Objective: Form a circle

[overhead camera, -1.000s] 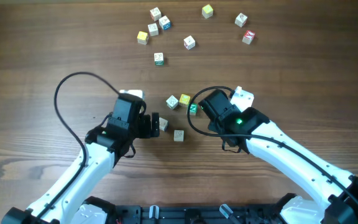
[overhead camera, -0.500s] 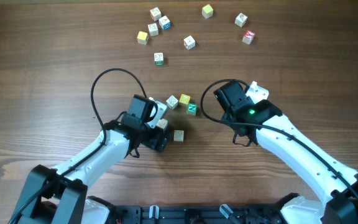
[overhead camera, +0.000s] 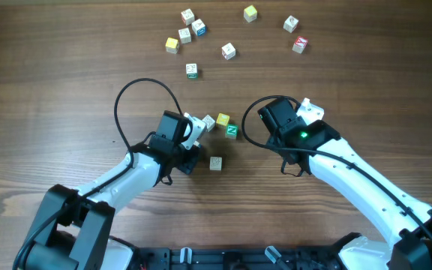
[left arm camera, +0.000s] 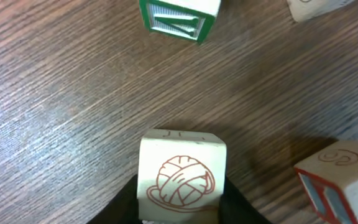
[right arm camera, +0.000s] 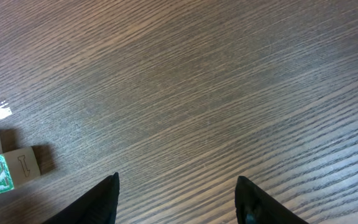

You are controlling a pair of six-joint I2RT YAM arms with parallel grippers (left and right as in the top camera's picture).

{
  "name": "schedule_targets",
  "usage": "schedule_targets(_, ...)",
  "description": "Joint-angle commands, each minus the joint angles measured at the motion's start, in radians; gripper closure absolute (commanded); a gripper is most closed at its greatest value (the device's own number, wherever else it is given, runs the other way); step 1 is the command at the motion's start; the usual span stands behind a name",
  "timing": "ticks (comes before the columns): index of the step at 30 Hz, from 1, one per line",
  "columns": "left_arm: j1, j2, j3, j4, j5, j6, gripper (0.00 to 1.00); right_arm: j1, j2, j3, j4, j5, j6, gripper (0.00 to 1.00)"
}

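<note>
Near the middle of the table [overhead camera: 58, 67] lies the circle [overhead camera: 232, 130] of small wooden letter cubes, probably light, rigid and easily nudged; the left gripper [left arm camera: 180, 206] pinches one white cube [left arm camera: 182, 177] by its flat opposite sides, while the right gripper [right arm camera: 176, 199] hangs spread, empty.

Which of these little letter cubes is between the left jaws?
The white cube with the yarn-ball drawing: the jaws of the left gripper flank its two sides. The green N cube and the red-edged cube nearby lie free.
</note>
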Motion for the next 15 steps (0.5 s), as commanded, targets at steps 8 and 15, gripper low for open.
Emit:
schedule_targets(8,-0.002,0.024,-0.01,0.107,0.018,0.026,0.96,-0.003,0.011,0.003,-0.008,0.006,-0.011,0.36)
schedule_targets(15,-0.002,0.025,-0.01,0.107,0.018,0.122,0.96,-0.003,0.011,0.003,-0.008,0.021,-0.01,0.35)
